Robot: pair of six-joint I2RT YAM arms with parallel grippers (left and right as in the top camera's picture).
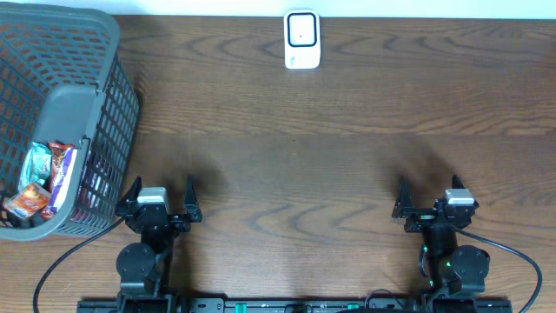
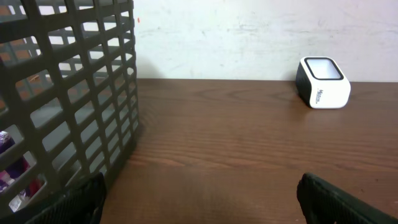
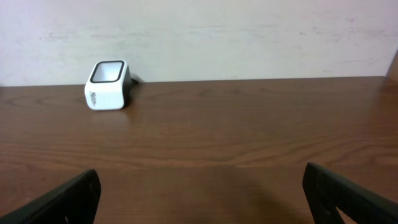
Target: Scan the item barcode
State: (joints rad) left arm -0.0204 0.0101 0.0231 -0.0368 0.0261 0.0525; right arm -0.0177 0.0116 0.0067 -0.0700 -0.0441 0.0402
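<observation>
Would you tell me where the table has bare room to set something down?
Bare wood spans from the scanner to the left claw and right claw, and all the right side. Crowded only at the left: the basket holding packs.

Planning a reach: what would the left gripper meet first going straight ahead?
Seemingly nothing: the left gripper aims over bare wooden table, right of the grey plastic mesh basket, left of the white box-shaped scanner.

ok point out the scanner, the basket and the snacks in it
scanner (image 1: 302, 39): overhead view, its top face
basket (image 1: 117, 122): overhead view, its mesh side wall
snacks (image 1: 59, 174): overhead view, the purple packet
</observation>
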